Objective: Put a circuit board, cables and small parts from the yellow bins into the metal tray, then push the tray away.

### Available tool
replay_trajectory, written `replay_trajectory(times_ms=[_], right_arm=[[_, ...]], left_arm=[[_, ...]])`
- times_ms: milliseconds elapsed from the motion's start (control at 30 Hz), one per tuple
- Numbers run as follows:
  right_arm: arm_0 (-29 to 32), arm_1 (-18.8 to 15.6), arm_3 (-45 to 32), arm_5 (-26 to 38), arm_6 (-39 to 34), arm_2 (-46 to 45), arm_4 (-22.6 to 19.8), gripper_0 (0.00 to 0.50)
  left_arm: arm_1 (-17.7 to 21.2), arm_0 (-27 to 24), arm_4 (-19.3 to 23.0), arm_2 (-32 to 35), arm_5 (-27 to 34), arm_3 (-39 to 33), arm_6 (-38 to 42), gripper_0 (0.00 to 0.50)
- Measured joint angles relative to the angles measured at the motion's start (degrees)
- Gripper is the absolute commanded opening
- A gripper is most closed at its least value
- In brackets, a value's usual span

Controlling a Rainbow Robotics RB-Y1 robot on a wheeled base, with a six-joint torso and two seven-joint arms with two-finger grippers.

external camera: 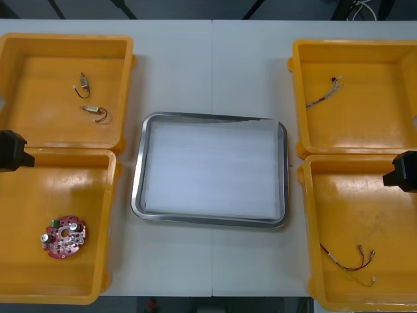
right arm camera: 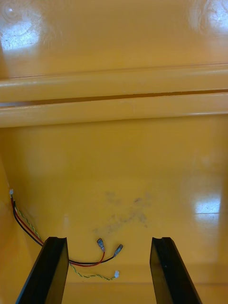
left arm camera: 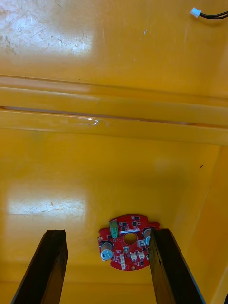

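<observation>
The metal tray [external camera: 138,179], white inside, sits mid-table between the yellow bins. A round red circuit board [external camera: 64,236] lies in the near left bin [external camera: 104,222]. My left gripper [left arm camera: 107,232] hangs open above that bin, and the board [left arm camera: 127,247] lies below, close to one finger. My right gripper [right arm camera: 108,240] hangs open over the near right bin [external camera: 309,228]. A red and yellow cable [external camera: 348,259] rests on that bin's floor, and the cable [right arm camera: 71,259] runs beneath and between the fingers. Neither gripper holds anything.
Two small metal parts [external camera: 83,86] [external camera: 96,113] with short leads lie in the far left bin [external camera: 127,65]. A twisted blue and white cable [external camera: 324,93] lies in the far right bin [external camera: 296,85]. A black cable's white plug [left arm camera: 195,12] shows beyond the bin wall.
</observation>
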Motion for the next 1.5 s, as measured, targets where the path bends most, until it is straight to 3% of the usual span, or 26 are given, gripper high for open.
replay_trajectory(times_ms=[1500], right_arm=[[0.0,0.0,0.0,0.0,0.0,0.0,0.0,0.5]], left_arm=[[0.0,0.0,0.0,0.0,0.0,0.0,0.0,0.5]])
